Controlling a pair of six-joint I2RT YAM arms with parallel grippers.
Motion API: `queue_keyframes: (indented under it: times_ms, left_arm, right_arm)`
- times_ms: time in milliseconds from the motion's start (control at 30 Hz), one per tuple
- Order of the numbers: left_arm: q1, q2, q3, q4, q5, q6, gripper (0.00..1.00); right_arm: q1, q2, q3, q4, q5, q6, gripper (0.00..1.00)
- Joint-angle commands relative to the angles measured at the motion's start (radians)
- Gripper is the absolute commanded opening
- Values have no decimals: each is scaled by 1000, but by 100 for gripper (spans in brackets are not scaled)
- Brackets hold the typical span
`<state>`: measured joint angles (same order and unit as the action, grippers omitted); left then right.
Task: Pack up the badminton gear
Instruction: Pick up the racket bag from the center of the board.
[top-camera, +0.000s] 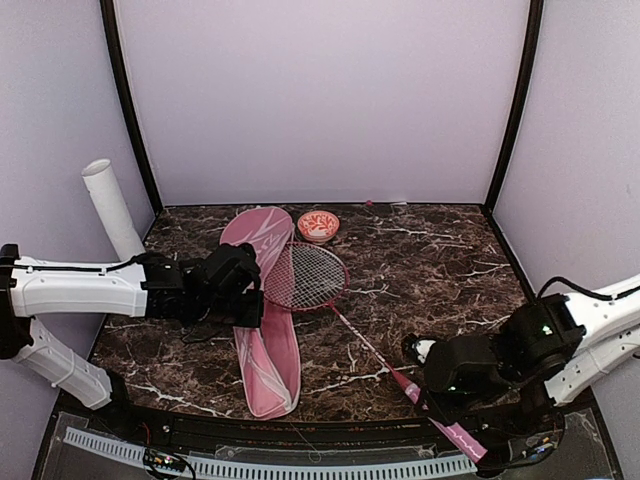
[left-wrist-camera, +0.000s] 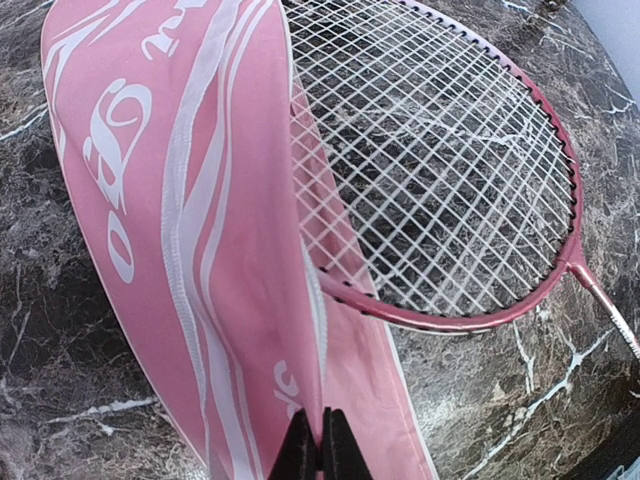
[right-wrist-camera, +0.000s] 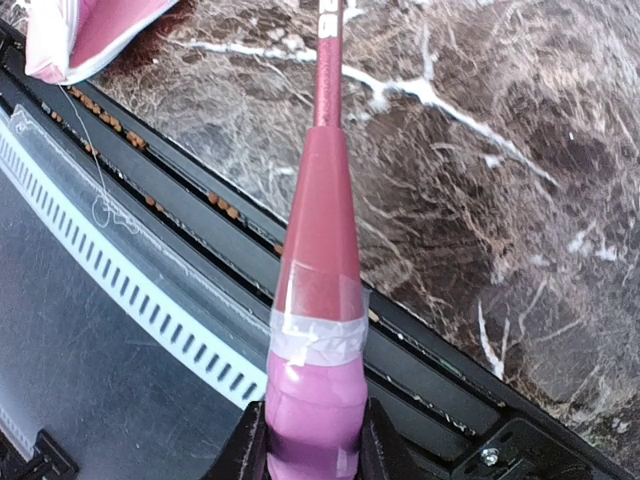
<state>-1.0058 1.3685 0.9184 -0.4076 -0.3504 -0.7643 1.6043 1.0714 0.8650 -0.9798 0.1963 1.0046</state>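
The pink racket cover (top-camera: 268, 345) lies lengthwise on the marble table, left of centre. My left gripper (top-camera: 243, 300) is shut on the cover's upper flap (left-wrist-camera: 250, 300) and holds it lifted. A red-framed racket (top-camera: 306, 275) has its head partly inside the cover opening; the head also shows in the left wrist view (left-wrist-camera: 450, 180). My right gripper (top-camera: 440, 395) is shut on its pink handle (right-wrist-camera: 312, 400) at the table's front edge. A long white tube (top-camera: 112, 208) leans at the far left. No shuttlecocks or second racket are in view.
A small red-and-white patterned bowl (top-camera: 318, 225) stands at the back centre. A black rail (right-wrist-camera: 200, 215) and slotted strip (top-camera: 300, 465) run along the table's front edge. Walls close the back and sides.
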Motion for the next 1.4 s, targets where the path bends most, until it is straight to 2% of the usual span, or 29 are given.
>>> queue_keyframes:
  times_ms: [0, 200, 467, 633, 967, 1367]
  left_arm:
    - [3, -59, -29, 80, 37, 23, 0]
    - [3, -77, -71, 147, 94, 42, 0]
    - [3, -54, -113, 225, 176, 67, 0]
    - [3, -32, -114, 255, 216, 100, 0]
    - [3, 24, -119, 341, 290, 132, 0]
    - [3, 53, -132, 380, 350, 153, 0]
  right_arm:
    - [2, 122, 102, 65, 100, -52, 0]
    - [-47, 211, 127, 176, 69, -72, 0]
    - [-185, 365, 211, 363, -17, -115, 0]
    - [-207, 502, 319, 401, -55, -123, 0]
    - [-240, 676, 410, 554, -88, -116, 0]
    - [-319, 780, 395, 689, -132, -109, 0]
